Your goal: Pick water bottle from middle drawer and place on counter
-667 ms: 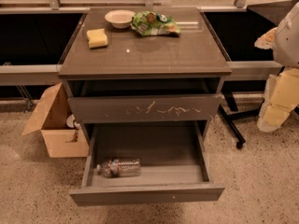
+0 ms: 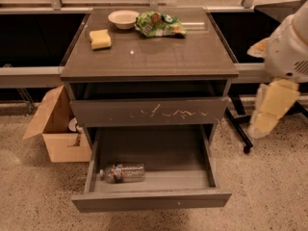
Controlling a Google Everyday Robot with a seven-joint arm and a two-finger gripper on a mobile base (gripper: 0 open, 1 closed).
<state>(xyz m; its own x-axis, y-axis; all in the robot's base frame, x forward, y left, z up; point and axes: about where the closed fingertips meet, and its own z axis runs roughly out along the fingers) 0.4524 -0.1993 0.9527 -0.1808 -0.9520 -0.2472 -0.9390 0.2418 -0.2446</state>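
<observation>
The water bottle (image 2: 122, 173), clear plastic with a white cap, lies on its side at the front left of the open middle drawer (image 2: 151, 200), cap to the left. The drawer is pulled out towards me at the bottom of the cabinet. The counter (image 2: 154, 54) is the glossy grey-brown top above it. My gripper (image 2: 262, 124) hangs down from the white arm at the right edge of the view. It is beside the cabinet, level with the scratched drawer front, and well right of and above the bottle. It holds nothing.
On the counter's far part stand a white bowl (image 2: 123, 18), a yellow sponge (image 2: 100, 39) and a green snack bag (image 2: 159, 24). The scratched drawer front (image 2: 149, 112) is shut above the open drawer. A cardboard box (image 2: 57, 129) stands left; black legs (image 2: 238, 126) stand right.
My gripper has shifted slightly to the left, towards the cabinet. The bottle and the drawer have not moved.
</observation>
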